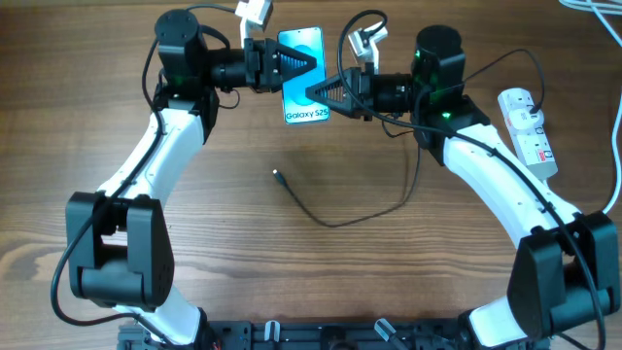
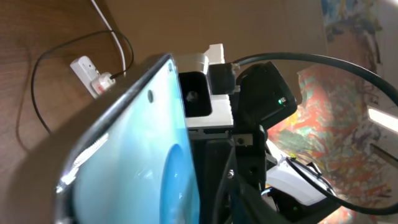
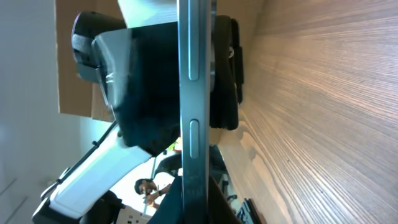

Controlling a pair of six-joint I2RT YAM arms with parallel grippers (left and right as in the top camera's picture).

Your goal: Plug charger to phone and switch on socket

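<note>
The phone (image 1: pixel 303 109) is held off the table at the back centre, its light blue screen facing up. My right gripper (image 1: pixel 316 93) is shut on its right side; in the right wrist view the phone's thin edge (image 3: pixel 194 93) runs between the fingers (image 3: pixel 208 208). My left gripper (image 1: pixel 301 64) reaches over the phone's left side, and the screen (image 2: pixel 137 155) covers the lower left-centre of its wrist view, hiding the jaws. The charger (image 1: pixel 330 219) lies loose on the wood, its tip (image 1: pixel 276 175) pointing left. The white socket (image 1: pixel 530 131) sits at the far right, also visible as a small white socket (image 2: pixel 87 71).
A thick white cord (image 1: pixel 593 12) runs off the back right corner. The table's right edge (image 1: pixel 614 146) is close beside the socket. Both arm bases (image 1: pixel 340 335) stand along the front edge. Bare wood lies around the charger.
</note>
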